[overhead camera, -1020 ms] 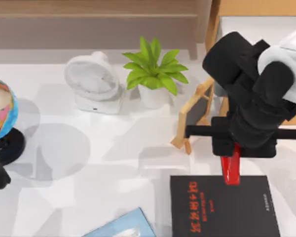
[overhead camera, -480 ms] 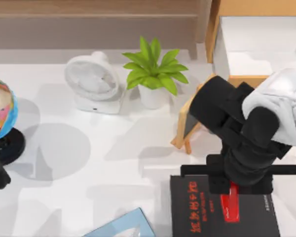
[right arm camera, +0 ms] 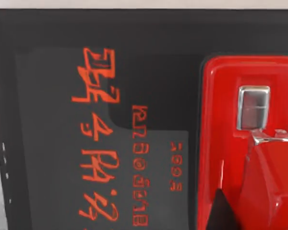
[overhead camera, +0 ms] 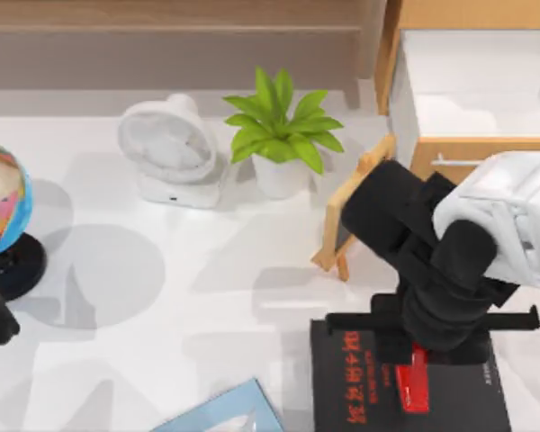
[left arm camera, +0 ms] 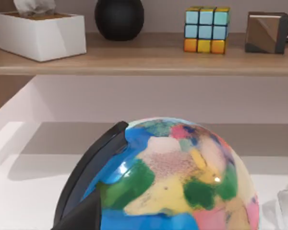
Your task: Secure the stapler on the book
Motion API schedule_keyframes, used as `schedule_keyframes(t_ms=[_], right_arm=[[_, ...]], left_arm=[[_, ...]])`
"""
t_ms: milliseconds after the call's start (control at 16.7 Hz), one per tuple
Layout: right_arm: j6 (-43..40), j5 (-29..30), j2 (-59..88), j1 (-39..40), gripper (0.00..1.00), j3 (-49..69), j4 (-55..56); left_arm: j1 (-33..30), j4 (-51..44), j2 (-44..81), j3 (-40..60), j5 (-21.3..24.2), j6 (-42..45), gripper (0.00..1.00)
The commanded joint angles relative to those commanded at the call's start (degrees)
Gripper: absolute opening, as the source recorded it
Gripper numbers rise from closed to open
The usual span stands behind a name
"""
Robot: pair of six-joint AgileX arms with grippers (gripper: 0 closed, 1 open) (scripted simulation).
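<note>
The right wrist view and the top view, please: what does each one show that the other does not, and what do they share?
The right wrist view alone shows the stapler's metal plate. The top view alone shows the fan, the plant, the globe, the small wooden easel, the light blue flat object, and the right arm over the book with its hand at the stapler. Both show the red stapler over the black book.

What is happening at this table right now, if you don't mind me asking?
The right arm is reaching over the black book at the table's front right, its claw holding the red stapler over the cover, beside the red characters. The right wrist view shows the stapler close above the book; whether it touches cannot be told. The left arm sits parked at the left edge, near the globe.
</note>
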Motion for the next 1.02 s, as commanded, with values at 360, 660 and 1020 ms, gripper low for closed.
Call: schedule_keyframes(t_ms=[360, 660, 1020], right_arm=[[-0.04, 0.01, 0.36, -0.01, 0.08, -0.64, 0.97], [-0.04, 0.01, 0.36, -0.01, 0.45, -0.64, 0.97], [-0.04, 0.01, 0.36, -0.01, 0.9, -0.64, 0.97]], left_arm=[[0.0, 0.0, 0.0, 0.0, 0.0, 0.0, 1.0], [0.0, 0.0, 0.0, 0.0, 0.0, 0.0, 1.0], [0.0, 0.0, 0.0, 0.0, 0.0, 0.0, 1.0]])
